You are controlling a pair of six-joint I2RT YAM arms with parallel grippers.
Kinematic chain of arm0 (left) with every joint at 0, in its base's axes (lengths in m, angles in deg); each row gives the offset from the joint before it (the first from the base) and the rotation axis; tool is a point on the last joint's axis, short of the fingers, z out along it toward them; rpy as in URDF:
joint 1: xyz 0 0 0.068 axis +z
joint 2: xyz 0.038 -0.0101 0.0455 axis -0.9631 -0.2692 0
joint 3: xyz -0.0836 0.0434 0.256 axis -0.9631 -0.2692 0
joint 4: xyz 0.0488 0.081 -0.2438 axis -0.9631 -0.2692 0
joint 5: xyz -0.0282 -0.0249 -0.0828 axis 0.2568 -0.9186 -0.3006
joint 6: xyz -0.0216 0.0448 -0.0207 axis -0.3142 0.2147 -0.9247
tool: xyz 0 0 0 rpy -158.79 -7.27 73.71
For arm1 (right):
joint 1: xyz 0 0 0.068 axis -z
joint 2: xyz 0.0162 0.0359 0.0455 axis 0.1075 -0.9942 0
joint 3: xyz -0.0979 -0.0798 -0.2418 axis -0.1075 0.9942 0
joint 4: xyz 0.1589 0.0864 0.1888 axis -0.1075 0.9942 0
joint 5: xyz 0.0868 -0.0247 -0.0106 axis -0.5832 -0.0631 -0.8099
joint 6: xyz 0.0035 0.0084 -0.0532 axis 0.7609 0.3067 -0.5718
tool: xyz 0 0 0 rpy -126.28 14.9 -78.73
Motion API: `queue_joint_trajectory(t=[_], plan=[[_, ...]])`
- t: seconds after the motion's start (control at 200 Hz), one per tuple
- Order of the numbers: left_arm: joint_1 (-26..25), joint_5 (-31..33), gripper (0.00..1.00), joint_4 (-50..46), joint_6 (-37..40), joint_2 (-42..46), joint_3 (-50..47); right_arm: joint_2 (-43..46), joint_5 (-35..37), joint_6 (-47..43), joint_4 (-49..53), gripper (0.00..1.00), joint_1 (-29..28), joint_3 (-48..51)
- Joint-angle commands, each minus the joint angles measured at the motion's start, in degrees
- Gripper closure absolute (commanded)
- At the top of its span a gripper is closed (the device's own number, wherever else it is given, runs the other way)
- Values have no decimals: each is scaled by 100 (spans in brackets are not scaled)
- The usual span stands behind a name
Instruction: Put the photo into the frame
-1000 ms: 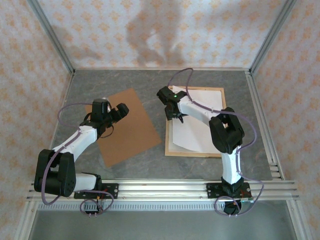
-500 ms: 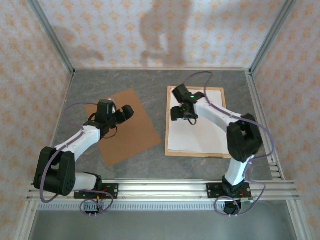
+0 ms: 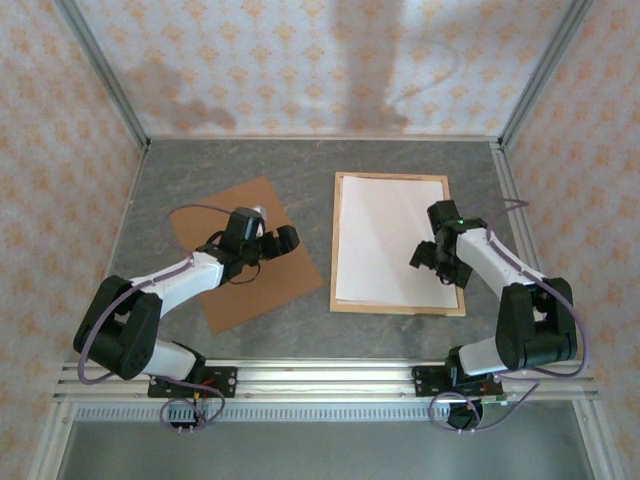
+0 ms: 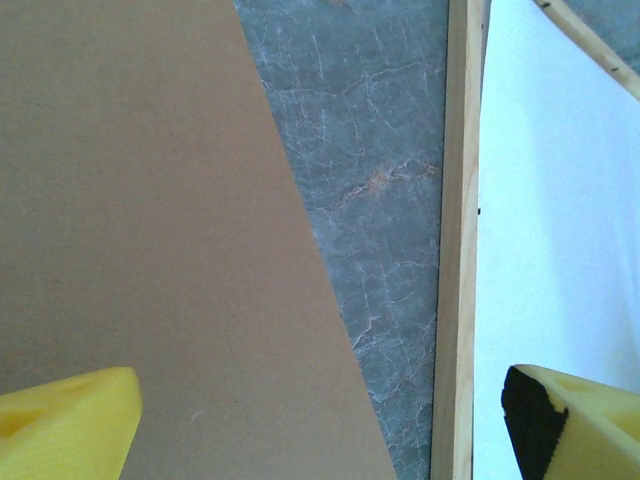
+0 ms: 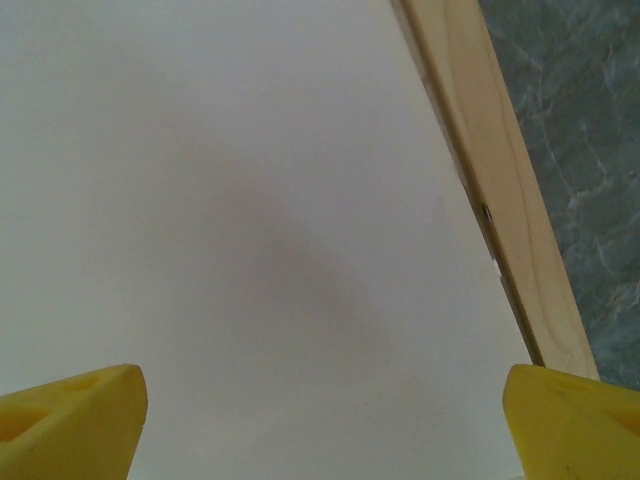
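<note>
Right gripper (image 3: 433,262) hangs over the right side of the photo (image 3: 385,240), its yellow fingers (image 5: 70,415) spread wide with nothing between them. Left gripper (image 3: 279,243) hovers above the right edge of the brown backing board (image 3: 250,292), jaws equally wide and empty. White back up, the photo lies flat inside the light wooden frame (image 3: 337,240) — board and frame sit apart, a strip of grey marbled table (image 3: 310,170) between them.
</note>
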Motion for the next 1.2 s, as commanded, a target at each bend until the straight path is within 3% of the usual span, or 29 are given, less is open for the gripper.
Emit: queue_joint_trajectory(t=[0.0, 0.48, 0.931, 1.196], plan=[[-37, 111, 6, 129, -46, -118, 232, 49, 127, 386, 160, 8, 4, 173], [-44, 211, 6, 82, -35, -261, 249, -197, -62, 624, -616, 8, 137, 687], [-46, 233, 6, 73, -65, -334, 254, 114, -35, 105, -808, 8, 137, 679], [-62, 203, 6, 42, -52, -462, 389, 505, -242, 28, -455, 10, -422, 697]])
